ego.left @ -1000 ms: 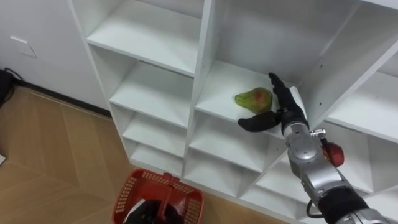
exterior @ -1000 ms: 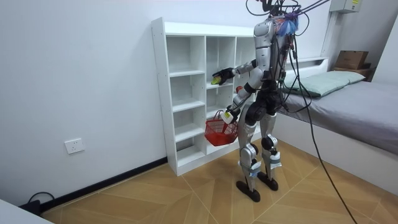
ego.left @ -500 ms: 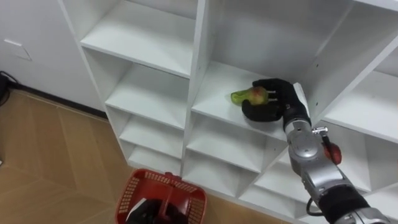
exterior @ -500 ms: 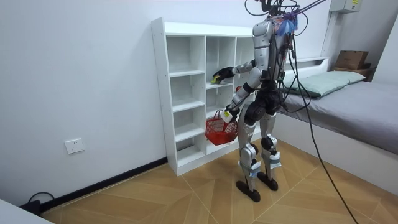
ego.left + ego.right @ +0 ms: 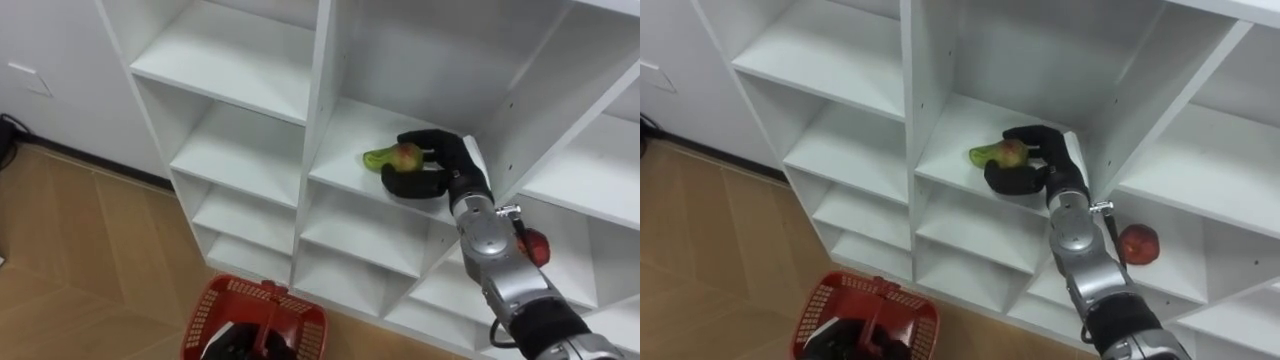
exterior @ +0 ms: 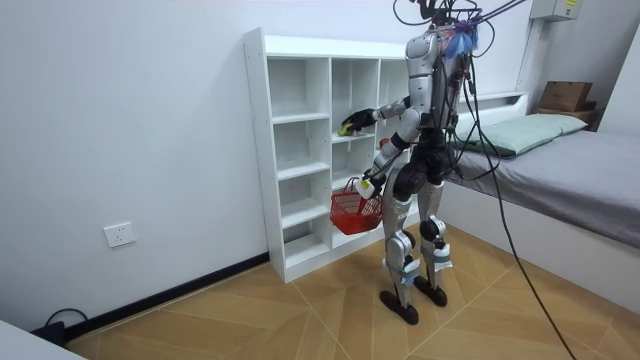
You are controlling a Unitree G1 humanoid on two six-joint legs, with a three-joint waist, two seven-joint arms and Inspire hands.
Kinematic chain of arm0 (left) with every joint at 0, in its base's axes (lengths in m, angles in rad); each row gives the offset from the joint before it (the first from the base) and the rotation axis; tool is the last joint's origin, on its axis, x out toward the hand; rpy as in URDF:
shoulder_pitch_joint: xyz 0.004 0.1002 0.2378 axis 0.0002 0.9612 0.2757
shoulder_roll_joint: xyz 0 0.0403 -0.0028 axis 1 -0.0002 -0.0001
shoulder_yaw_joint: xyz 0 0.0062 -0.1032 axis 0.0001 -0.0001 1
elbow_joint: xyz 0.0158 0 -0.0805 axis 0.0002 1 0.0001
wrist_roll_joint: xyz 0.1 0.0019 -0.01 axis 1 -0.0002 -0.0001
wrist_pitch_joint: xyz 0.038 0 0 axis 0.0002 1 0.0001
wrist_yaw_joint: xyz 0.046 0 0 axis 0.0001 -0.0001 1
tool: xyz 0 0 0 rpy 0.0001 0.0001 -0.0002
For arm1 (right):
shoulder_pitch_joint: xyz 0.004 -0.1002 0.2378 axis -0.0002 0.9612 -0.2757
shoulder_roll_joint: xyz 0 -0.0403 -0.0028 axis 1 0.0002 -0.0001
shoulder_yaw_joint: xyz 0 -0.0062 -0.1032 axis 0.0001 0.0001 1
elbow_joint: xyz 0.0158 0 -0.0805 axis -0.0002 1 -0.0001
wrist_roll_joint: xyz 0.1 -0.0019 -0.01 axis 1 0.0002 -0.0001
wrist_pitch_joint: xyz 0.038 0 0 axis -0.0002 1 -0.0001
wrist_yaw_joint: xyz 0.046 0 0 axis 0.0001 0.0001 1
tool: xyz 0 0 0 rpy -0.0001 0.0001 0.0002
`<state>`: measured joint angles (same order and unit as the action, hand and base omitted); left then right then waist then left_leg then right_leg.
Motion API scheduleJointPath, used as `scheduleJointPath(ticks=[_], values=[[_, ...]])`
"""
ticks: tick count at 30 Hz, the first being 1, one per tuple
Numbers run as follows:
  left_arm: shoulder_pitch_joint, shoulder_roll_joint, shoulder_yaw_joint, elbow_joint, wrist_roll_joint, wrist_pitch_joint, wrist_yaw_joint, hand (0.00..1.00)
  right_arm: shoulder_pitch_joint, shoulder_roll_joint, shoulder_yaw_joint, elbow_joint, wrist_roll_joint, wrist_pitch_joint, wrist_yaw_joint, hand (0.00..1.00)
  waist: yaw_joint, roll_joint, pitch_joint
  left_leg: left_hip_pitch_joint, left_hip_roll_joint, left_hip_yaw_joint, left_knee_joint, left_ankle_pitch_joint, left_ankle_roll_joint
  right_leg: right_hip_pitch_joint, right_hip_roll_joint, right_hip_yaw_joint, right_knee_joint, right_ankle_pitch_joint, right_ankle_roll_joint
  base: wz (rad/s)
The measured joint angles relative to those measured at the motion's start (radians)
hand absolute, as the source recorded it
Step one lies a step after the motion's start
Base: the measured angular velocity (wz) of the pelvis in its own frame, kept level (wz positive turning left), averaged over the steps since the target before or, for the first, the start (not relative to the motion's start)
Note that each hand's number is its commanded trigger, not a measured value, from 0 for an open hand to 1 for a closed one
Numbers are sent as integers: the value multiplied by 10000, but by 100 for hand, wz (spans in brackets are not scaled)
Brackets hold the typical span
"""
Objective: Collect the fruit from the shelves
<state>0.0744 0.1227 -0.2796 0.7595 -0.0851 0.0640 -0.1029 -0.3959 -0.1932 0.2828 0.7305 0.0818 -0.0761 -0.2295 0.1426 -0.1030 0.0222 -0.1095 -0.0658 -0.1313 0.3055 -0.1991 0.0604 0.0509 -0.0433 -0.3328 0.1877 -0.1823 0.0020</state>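
A green fruit with a red patch (image 5: 398,157) lies on a middle shelf of the white closet (image 5: 318,110). My right hand (image 5: 443,162) reaches into that compartment, and its dark fingers and thumb are curled round the fruit (image 5: 1000,154). A red apple (image 5: 1138,243) rests on the shelf one compartment lower and to the right. Low in front of me hangs a red basket (image 5: 256,318). In the room view it dangles from my left hand (image 6: 367,186), which is closed on its handle. I stand facing the closet (image 6: 300,150).
White dividers and shelf boards box in the fruit's compartment closely on the right and above. Wooden floor lies under the basket. A bed (image 6: 560,160) stands at the room view's right, behind me. A wall socket (image 6: 119,235) sits low on the wall.
My right hand, open beside the fruit a second ago, has curled its fingers and thumb round it. The fruit has shifted a little towards the shelf's left side.
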Motion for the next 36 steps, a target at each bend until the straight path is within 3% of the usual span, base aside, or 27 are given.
scheduleJointPath(ticks=[8, 15, 18, 23, 26, 28, 36], values=[[4, -14, 11, 104, -17, -2, -2, 100, 212, 79, 15, -539, -141, 131, 81, 100, -27, 1, 0, -7, 1, -26, 50, 0, -1, -2, 6, -15, -17, 0, 0, 0], [76, -99, 28, 73, -331, -171, 81, 100, 1502, 73, 40, -2802, -127, 196, 382, 100, -138, 9, 0, 331, 4, 72, -45, -1, 2, 249, -51, 112, -35, 0, 1, -3], [99, -144, 30, -133, -368, -237, 250, 100, 2607, 71, 79, -4234, -219, 201, 456, 100, -285, 32, -10, 369, 23, 196, -104, -9, 13, 236, -52, 228, -27, -1, 2, -6], [148, -242, 20, -291, -385, -307, 429, 100, 3869, 53, 111, -5233, -682, 216, 807, 100, -348, 253, -125, 642, 113, 733, -369, 7, 37, 194, -66, 365, -20, -1, 3, -36], [220, -237, 18, -330, -419, -314, 607, 100, 4403, 48, 113, -5658, -884, 216, 848, 100, -490, 370, -184, 879, 180, 1037, -550, 7, 38, 241, -45, 706, -19, 0, 1, -35], [236, -217, 18, -330, -416, -314, 767, 100, 4729, 54, 103, -5954, -894, 219, 1112, 100, -844, 459, -183, 1047, 177, 1057, -647, 7, 39, 362, -31, 853, -22, 0, 1, -7], [286, -215, 106, -326, -400, -490, 781, 100, 5548, 48, 82, -6906, -1857, 238, 2001, 100, -971, 553, -163, 1323, 259, 1560, -758, -3, 48, 352, 96, 1558, 12, 12, -15, -20]])
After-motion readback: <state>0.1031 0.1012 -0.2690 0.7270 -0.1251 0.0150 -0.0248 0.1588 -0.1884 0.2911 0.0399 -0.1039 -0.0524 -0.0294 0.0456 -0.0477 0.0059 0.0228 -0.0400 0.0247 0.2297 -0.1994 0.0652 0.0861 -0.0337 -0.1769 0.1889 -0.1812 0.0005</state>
